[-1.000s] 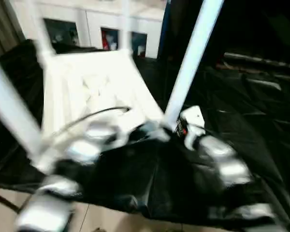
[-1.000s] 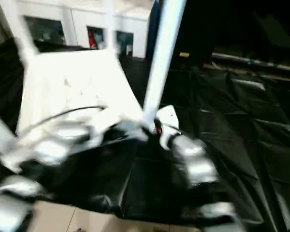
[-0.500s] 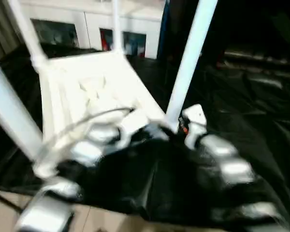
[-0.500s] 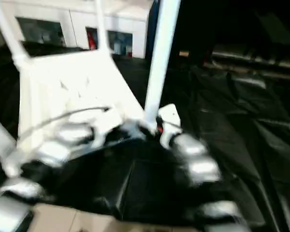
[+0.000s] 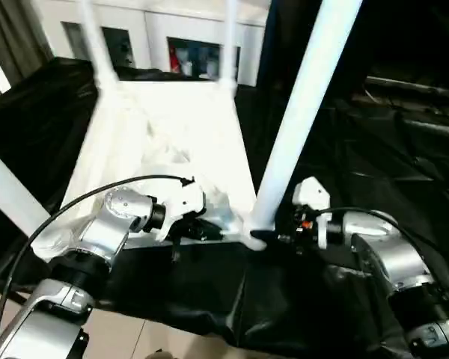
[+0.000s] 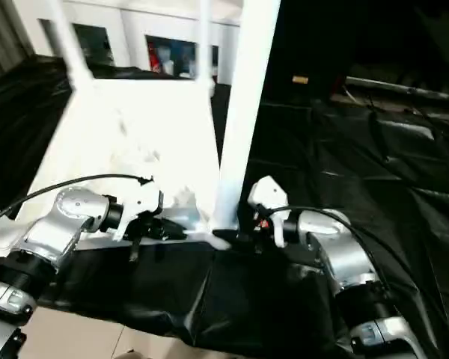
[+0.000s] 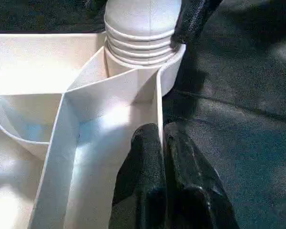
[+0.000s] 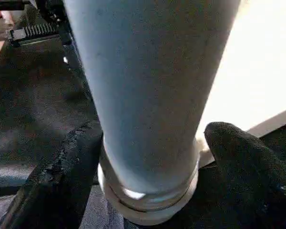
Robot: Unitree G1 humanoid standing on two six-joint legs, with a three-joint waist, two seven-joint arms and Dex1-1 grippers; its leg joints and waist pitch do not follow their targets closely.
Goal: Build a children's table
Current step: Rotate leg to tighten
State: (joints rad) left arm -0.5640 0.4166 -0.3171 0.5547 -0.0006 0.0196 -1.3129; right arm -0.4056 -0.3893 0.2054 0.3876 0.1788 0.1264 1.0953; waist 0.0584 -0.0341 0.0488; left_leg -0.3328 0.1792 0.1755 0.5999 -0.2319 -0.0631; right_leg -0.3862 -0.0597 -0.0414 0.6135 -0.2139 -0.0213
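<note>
We see the table top [image 5: 172, 142] lying upside down on the black sheet [image 5: 374, 157], with legs standing up from its corners. Our left gripper [image 7: 163, 157] pinches the near rim of the top. Our right gripper [image 8: 148, 162] clasps the base of the near right leg [image 5: 299, 112].

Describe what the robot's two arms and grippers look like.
Both forearms are silver, rounded metal segments with black joints. Each wrist carries a white housing; the right one shows a small red mark. A thin black cable arcs over the left arm. The left gripper and right gripper each have two black, rough-textured fingers.
</note>
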